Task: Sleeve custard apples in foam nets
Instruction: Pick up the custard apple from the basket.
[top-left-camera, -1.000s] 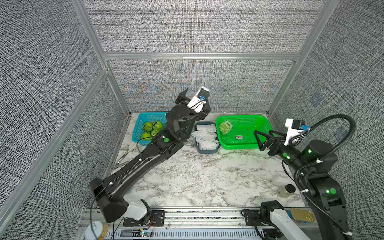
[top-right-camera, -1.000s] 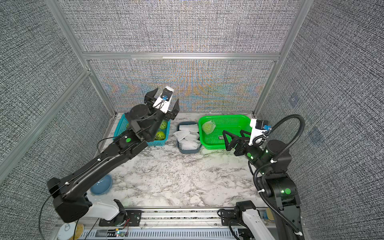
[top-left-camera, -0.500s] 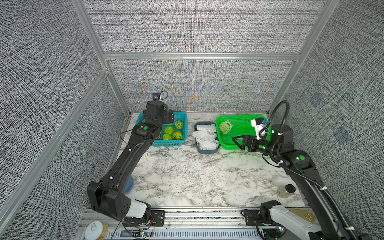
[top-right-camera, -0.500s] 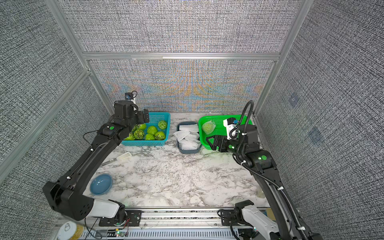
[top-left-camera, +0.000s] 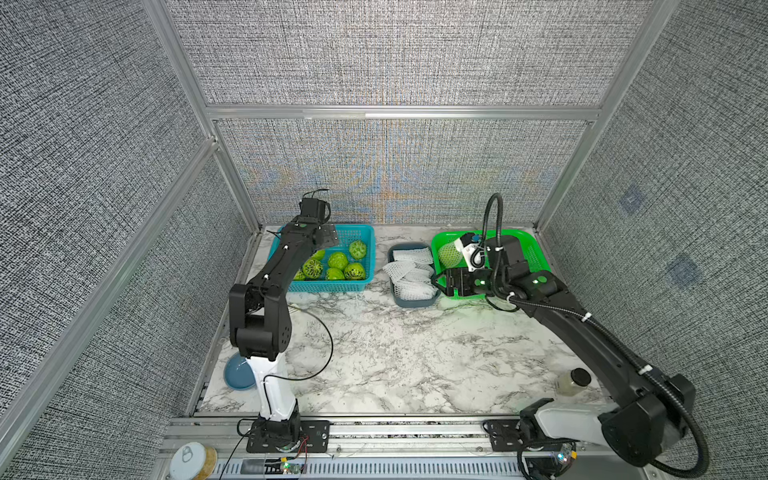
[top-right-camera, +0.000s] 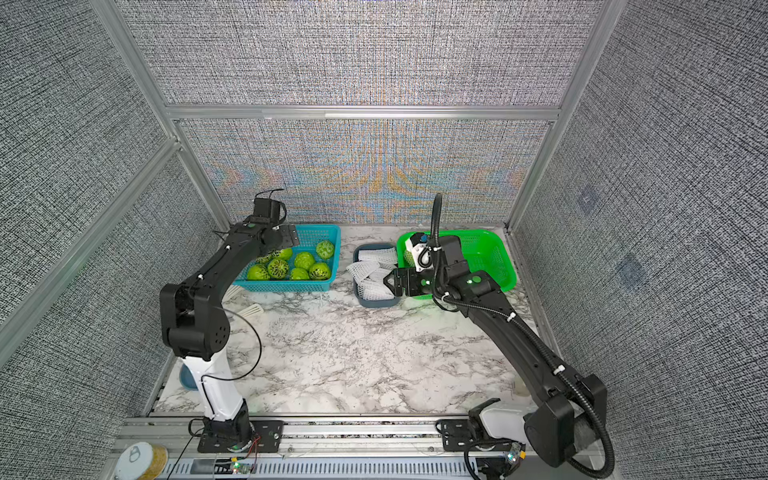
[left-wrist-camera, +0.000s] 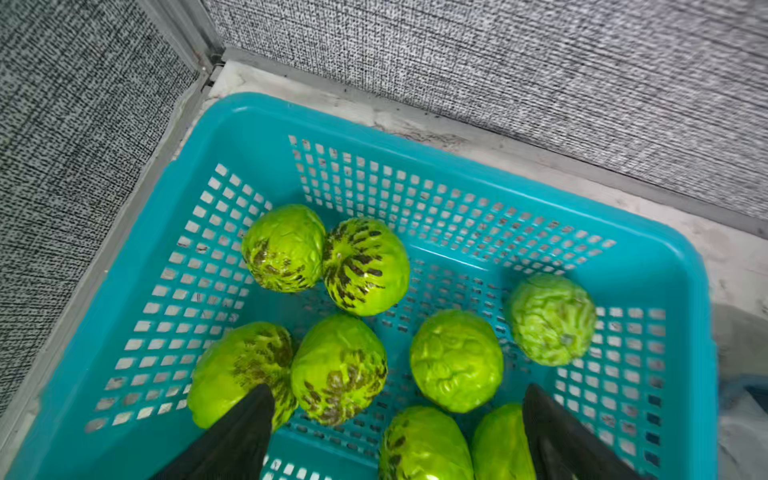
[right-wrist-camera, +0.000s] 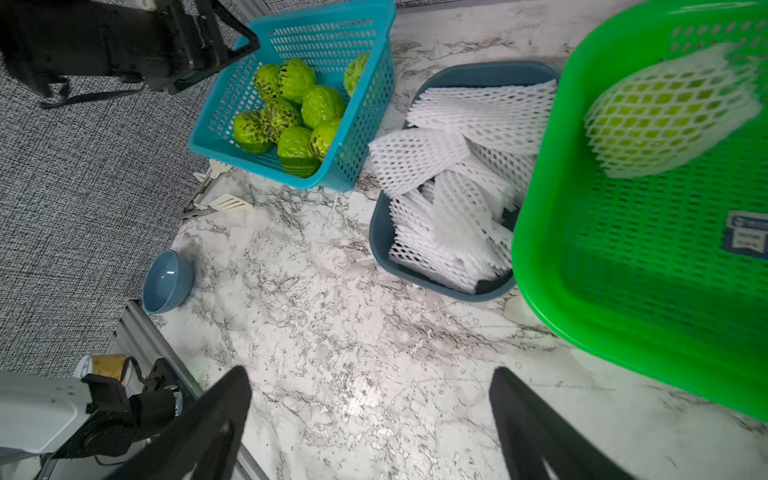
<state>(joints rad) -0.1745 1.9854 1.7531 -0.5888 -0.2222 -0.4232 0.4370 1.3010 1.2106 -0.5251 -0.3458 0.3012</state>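
Eight bare, bumpy green custard apples (left-wrist-camera: 338, 368) cluster in the teal basket (left-wrist-camera: 249, 120). White foam nets (right-wrist-camera: 457, 166) lie heaped in the grey tray (right-wrist-camera: 478, 70). One netted apple (right-wrist-camera: 665, 120) rests in the green basket (right-wrist-camera: 536, 199).

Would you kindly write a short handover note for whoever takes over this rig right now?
Left hand: open, empty, over the blue basket.
Right hand: open, empty, above the table by the grey tray.
Things: eight bare custard apples in the blue basket; foam nets piled in the tray.
Done: one netted fruit in the green basket.
To do: sleeve the other eight.
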